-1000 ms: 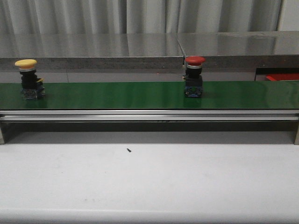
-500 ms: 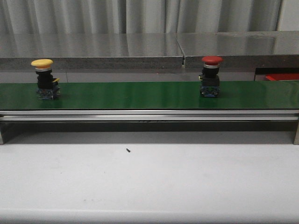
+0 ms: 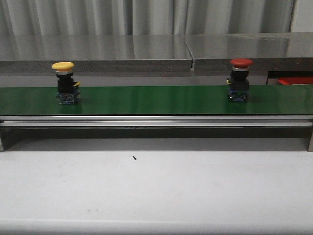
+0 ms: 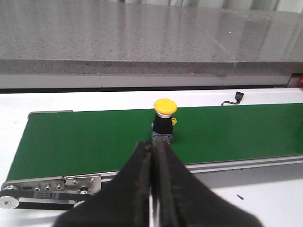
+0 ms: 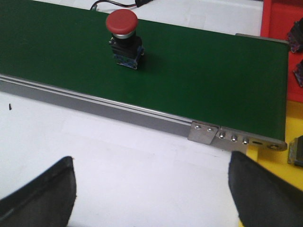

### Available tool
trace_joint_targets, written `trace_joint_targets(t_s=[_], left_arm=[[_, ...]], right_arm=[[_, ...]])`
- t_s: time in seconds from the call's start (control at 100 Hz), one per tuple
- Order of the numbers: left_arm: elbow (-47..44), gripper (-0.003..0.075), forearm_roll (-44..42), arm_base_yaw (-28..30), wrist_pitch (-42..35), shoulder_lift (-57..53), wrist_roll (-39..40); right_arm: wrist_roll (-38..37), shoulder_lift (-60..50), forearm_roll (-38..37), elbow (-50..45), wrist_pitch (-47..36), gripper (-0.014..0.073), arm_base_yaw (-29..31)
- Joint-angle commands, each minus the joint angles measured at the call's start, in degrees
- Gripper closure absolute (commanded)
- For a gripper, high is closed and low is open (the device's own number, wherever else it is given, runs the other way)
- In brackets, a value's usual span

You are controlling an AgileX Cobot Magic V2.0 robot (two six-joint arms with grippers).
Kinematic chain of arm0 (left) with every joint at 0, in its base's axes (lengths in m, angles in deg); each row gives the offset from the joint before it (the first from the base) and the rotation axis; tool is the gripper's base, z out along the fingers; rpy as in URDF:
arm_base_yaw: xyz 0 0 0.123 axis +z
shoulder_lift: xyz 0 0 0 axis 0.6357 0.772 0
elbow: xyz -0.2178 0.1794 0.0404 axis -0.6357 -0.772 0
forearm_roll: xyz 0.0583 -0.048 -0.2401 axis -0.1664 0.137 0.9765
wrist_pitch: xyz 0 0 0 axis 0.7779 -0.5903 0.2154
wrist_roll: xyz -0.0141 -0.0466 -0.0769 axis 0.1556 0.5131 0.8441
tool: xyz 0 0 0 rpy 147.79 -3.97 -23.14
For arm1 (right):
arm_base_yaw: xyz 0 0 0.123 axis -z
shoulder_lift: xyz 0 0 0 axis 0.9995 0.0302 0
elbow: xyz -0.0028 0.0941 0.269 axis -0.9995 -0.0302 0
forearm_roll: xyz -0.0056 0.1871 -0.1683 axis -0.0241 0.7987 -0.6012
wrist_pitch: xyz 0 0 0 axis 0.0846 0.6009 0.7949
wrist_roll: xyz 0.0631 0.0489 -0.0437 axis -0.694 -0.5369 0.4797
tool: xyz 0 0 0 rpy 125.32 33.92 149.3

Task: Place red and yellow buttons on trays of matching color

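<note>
A yellow button [image 3: 63, 83] rides upright on the left part of the green conveyor belt [image 3: 156, 100]. A red button [image 3: 240, 81] stands upright on the belt's right part. Neither gripper shows in the front view. In the left wrist view my left gripper [image 4: 154, 146] is shut with nothing in it, hanging in front of the belt's near rail, the yellow button [image 4: 164, 120] just beyond its tips. My right gripper [image 5: 150, 163] is open over the white table, well short of the red button [image 5: 123, 38]. A red tray [image 5: 279, 19] and a yellow tray [image 5: 277, 165] sit past the belt's right end.
A grey stone ledge [image 3: 98, 49] runs behind the belt. The belt's metal rail [image 3: 156, 121] fronts it above the white table [image 3: 156, 191]. A tiny black speck [image 3: 134, 157] lies on the table. Dark button bodies [image 5: 297, 38] rest in the red tray.
Both buttons have travelled to the right along the belt, keeping their spacing. They stay upright.
</note>
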Motion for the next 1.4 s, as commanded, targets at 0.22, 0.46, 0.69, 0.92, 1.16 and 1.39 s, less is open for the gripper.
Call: trace_joint_targets(t_s=[0.22, 0.46, 0.69, 0.92, 1.16, 1.39], left_arm=[[1.39, 0.0739, 1.72, -0.39, -2.46, 0.02, 0.03], [1.39, 0.0739, 1.72, -0.39, -2.46, 0.02, 0.03], [1.39, 0.0739, 1.72, -0.39, -2.46, 0.02, 0.03], [1.39, 0.0739, 1.82, -0.39, -2.46, 0.02, 0.03], [1.39, 0.0739, 1.82, -0.39, -2.46, 0.02, 0.03], [1.39, 0.0739, 1.82, -0.39, -2.46, 0.02, 0.03]], right_arm=[[0.52, 19.40, 1.60, 13.66, -1.64, -0.0052, -1.48], [0.56, 30.72, 1.18, 20.90, -2.40, -0.0052, -4.46], [0.56, 37.72, -0.18, 26.07, -5.43, -0.0050, -5.80], [0.56, 43.71, -2.56, 30.91, -7.34, 0.0015, -5.73], [0.53, 45.63, -2.97, 33.97, -3.09, 0.0365, -5.35], [-2.05, 45.37, -2.97, 40.62, 4.24, 0.0412, 0.92]])
